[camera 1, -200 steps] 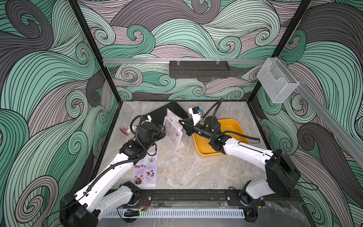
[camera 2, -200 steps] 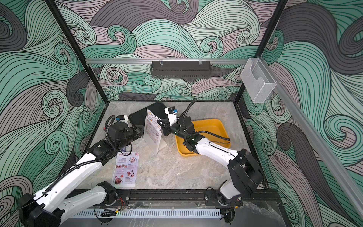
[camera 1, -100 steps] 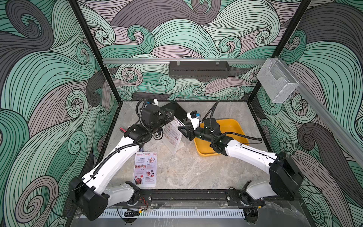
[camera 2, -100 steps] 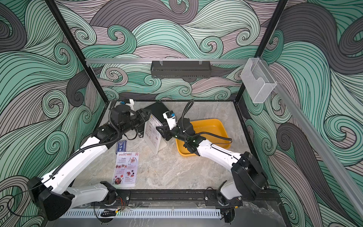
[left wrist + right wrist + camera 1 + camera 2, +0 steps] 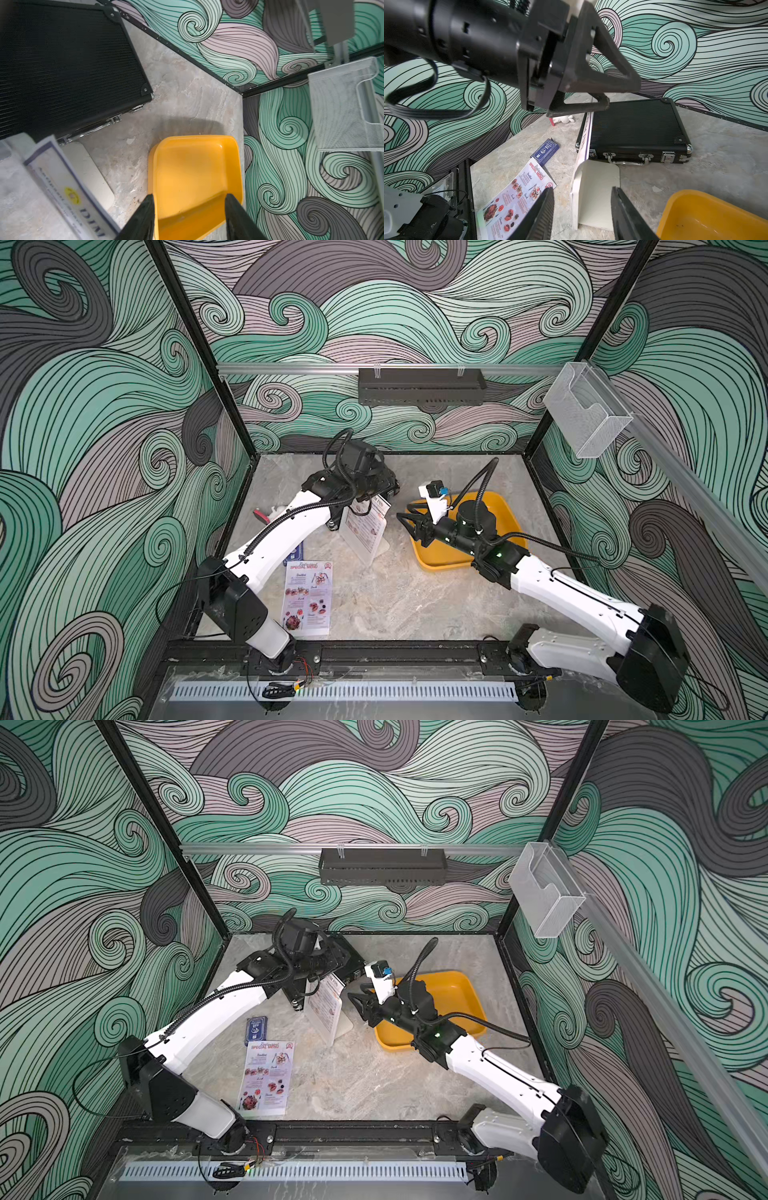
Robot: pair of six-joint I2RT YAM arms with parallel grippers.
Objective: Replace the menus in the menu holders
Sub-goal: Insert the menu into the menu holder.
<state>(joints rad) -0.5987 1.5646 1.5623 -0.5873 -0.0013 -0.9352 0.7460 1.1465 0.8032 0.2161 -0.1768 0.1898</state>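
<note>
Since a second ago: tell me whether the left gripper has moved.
Yes. In a top view the left gripper has swung away from the Special Menu sheet, toward the back wall.

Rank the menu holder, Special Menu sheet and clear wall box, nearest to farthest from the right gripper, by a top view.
From the right gripper, in a top view:
1. menu holder: standing just ahead of its fingertips, mid-table.
2. Special Menu sheet: flat near the front edge, left side.
3. clear wall box: mounted high on the right wall.
</note>
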